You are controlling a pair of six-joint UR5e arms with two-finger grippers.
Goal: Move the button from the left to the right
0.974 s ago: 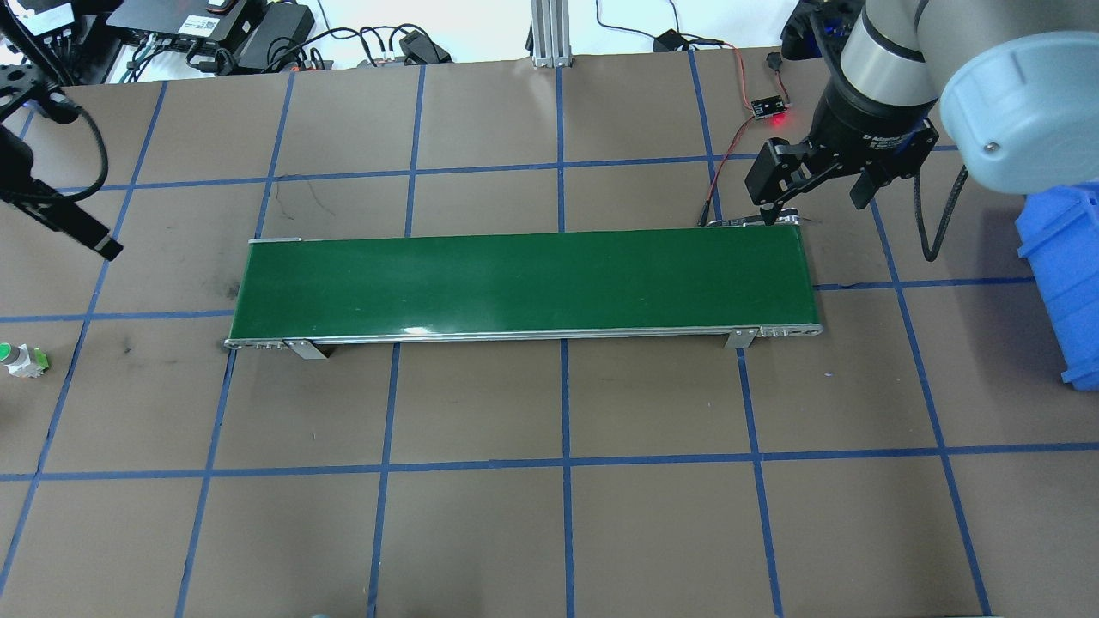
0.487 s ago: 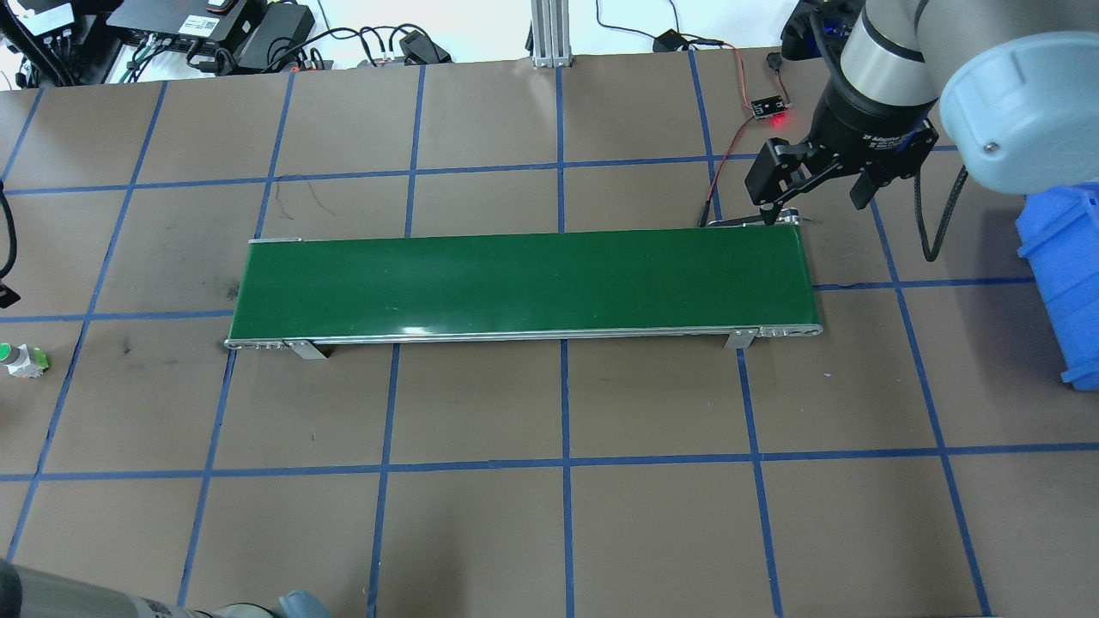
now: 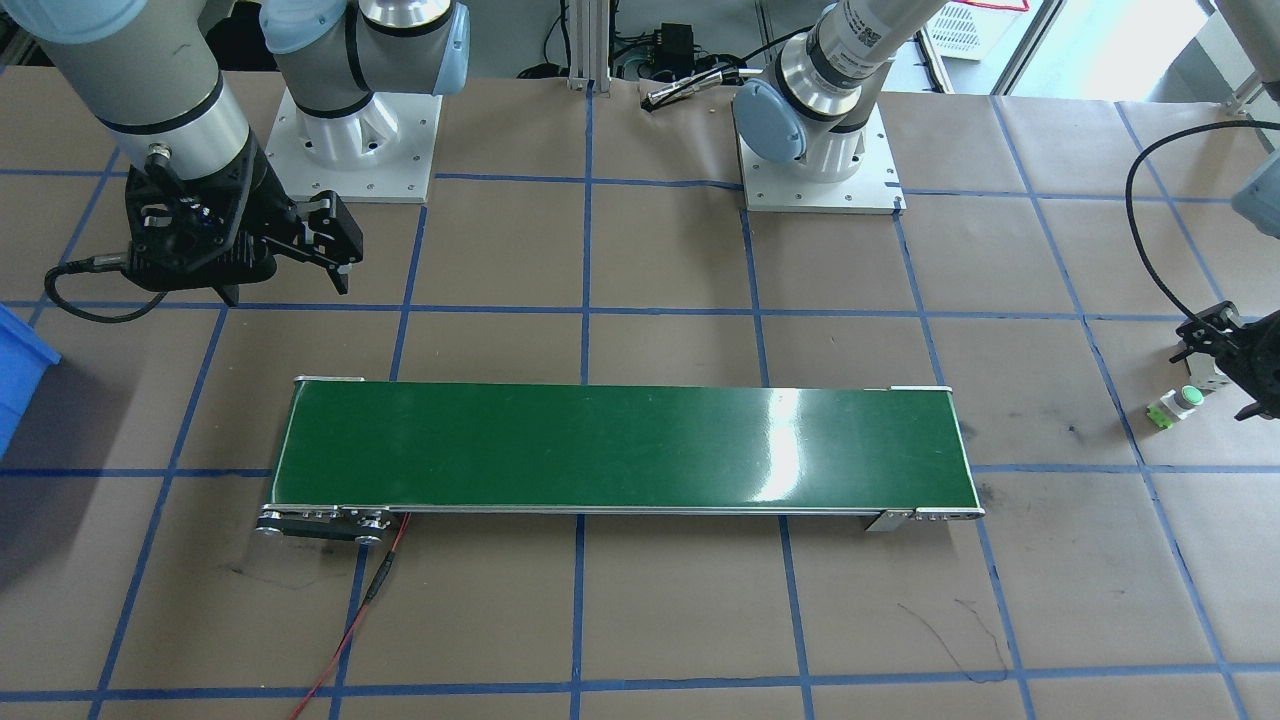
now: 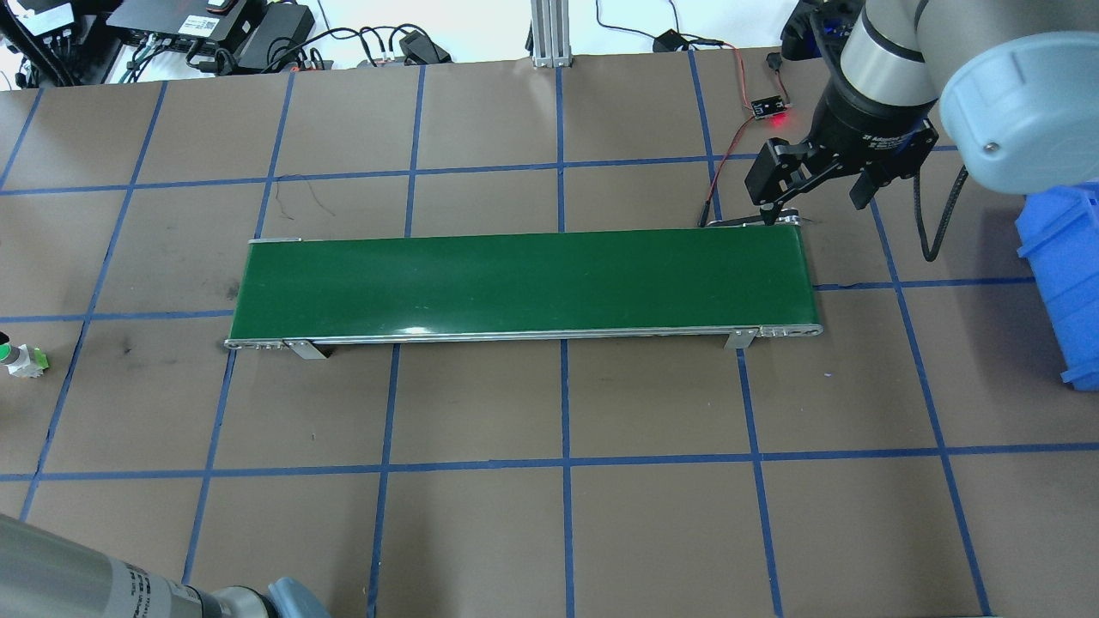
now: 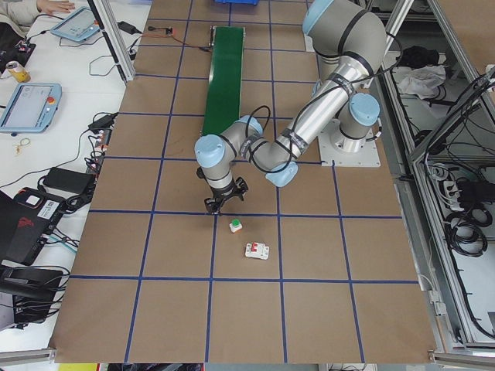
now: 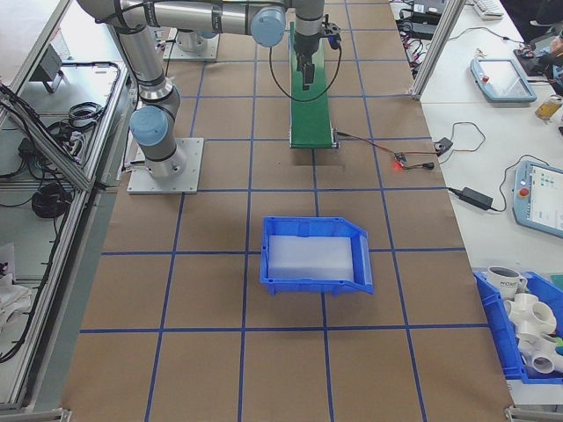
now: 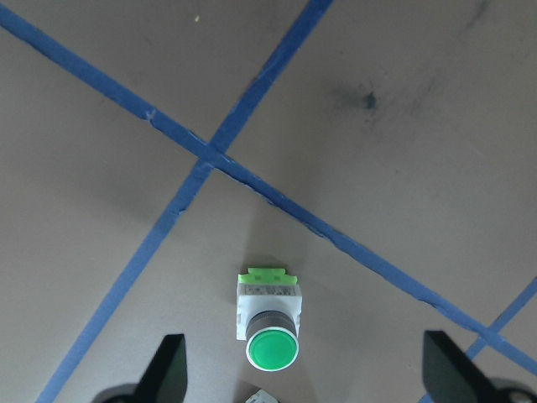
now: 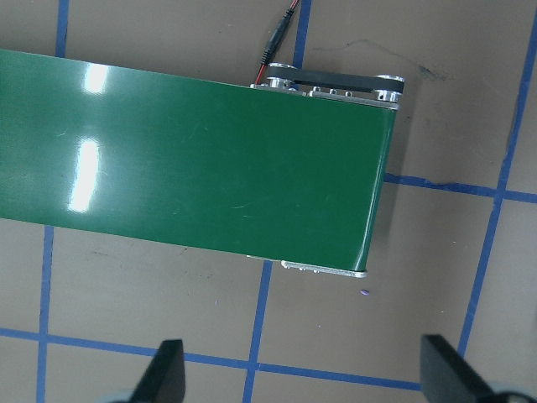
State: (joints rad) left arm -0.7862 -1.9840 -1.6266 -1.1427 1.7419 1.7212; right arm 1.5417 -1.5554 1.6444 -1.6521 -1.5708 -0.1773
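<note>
The button (image 7: 270,323), with a green cap and a white and light-green base, rests on the brown table at the far left (image 4: 21,359) (image 3: 1178,405) (image 5: 236,226). My left gripper (image 7: 306,374) hovers over it, open, and the button shows just ahead of the gap between the fingers. From the front, the left gripper (image 3: 1225,375) hangs at the table's end beside the button. My right gripper (image 4: 814,204) (image 8: 306,374) stands open and empty above the right end of the green conveyor belt (image 4: 524,283).
A white circuit breaker (image 5: 257,250) with red toggles lies close to the button. A blue bin (image 4: 1065,275) stands at the right edge. A red wire and a small lit board (image 4: 770,107) sit behind the belt's right end.
My left gripper has left the upper left of the overhead view and come down over the button. The left arm's elbow now shows at the bottom left. The right arm has not moved.
</note>
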